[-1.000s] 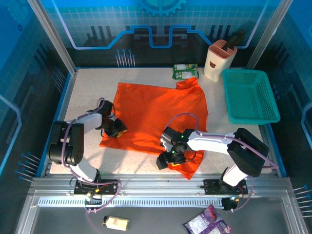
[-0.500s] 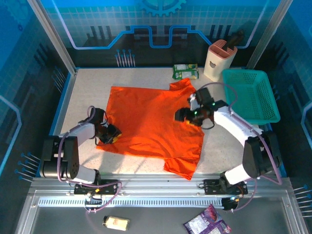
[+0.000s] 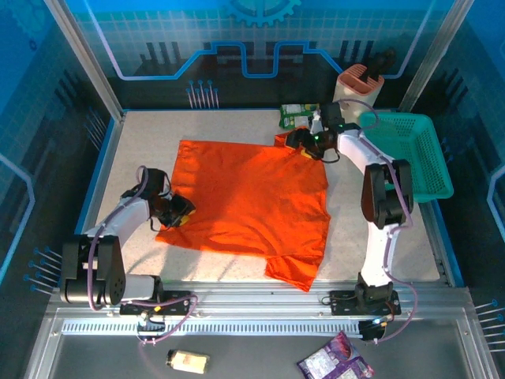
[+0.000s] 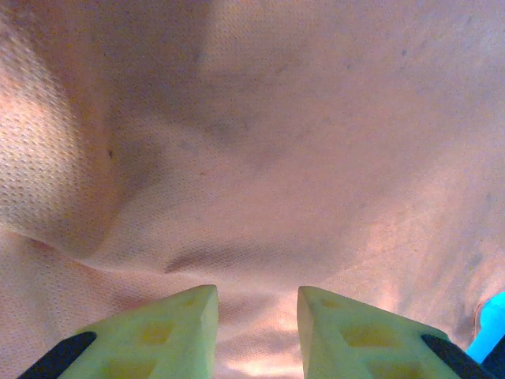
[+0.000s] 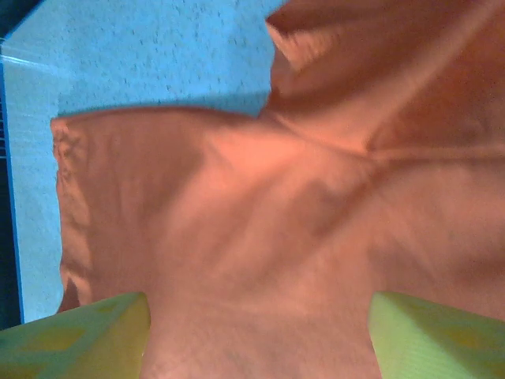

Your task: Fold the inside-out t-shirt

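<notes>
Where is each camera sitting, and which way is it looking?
Top external: high up behind the robot, looking down at the table, the orange t-shirt and the teal basket; the left gripper and the right gripper show.
Left wrist: on the left wrist, looking closely at shirt cloth; its two yellow fingers show.
Right wrist: on the right wrist, looking down at a shirt edge and bare table; its fingers show, wide apart.
Shared: all three see the t-shirt.

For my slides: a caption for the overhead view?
Orange t-shirt spread out; left gripper at its left edge, right gripper over its far sleeve.
</notes>
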Controlling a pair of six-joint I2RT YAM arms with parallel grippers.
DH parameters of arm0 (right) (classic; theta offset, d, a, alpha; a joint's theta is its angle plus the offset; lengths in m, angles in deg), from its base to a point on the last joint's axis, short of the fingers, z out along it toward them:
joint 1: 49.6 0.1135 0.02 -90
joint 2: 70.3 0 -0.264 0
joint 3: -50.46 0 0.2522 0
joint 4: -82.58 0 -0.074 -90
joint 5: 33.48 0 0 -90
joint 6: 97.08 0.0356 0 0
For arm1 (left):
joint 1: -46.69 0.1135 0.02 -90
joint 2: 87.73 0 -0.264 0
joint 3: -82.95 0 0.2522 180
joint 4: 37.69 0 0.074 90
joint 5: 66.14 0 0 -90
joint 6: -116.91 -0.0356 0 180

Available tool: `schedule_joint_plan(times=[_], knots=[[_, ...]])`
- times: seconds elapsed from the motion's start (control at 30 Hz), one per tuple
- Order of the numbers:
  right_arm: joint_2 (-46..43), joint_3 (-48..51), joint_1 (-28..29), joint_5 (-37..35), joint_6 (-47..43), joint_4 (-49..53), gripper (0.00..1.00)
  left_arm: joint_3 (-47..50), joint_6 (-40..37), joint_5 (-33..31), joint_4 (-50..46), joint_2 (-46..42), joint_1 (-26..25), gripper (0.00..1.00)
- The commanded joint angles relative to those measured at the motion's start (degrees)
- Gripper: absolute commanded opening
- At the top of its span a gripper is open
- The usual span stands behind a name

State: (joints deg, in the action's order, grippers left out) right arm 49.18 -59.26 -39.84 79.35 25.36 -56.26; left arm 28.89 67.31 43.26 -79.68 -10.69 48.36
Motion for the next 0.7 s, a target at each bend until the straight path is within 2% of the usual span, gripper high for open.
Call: schedule_joint_plan(times=[0.0,0.13,0.4,0.5,0.67], knots=[[5.9,-8.28,0.26,0.98,-0.01,1.48,0.72,-0.85,-0.68,1.09,-1.06,1.88,-1.0,0.33],[14.32,-21.14,2.03,-5.11,-3.09,9.86,0.72,-0.47,-0.51,0.68,0.09,4.74,-1.82,0.33],[28.66,-42.47,4.94,-11.04,-7.02,20.37,0.71,-0.38,-0.24,0.59,1.38,6.15,-3.01,0.33],[28.96,-43.11,4.96,-15.48,-7.49,20.77,0.71,-3.21,-0.69,0.06,0.6,6.51,-4.64,0.33],[30.66,-43.48,5.49,-8.05,-7.89,16.39,0.71,-8.32,-0.41,-0.24,0.21,8.49,-7.09,0.33]])
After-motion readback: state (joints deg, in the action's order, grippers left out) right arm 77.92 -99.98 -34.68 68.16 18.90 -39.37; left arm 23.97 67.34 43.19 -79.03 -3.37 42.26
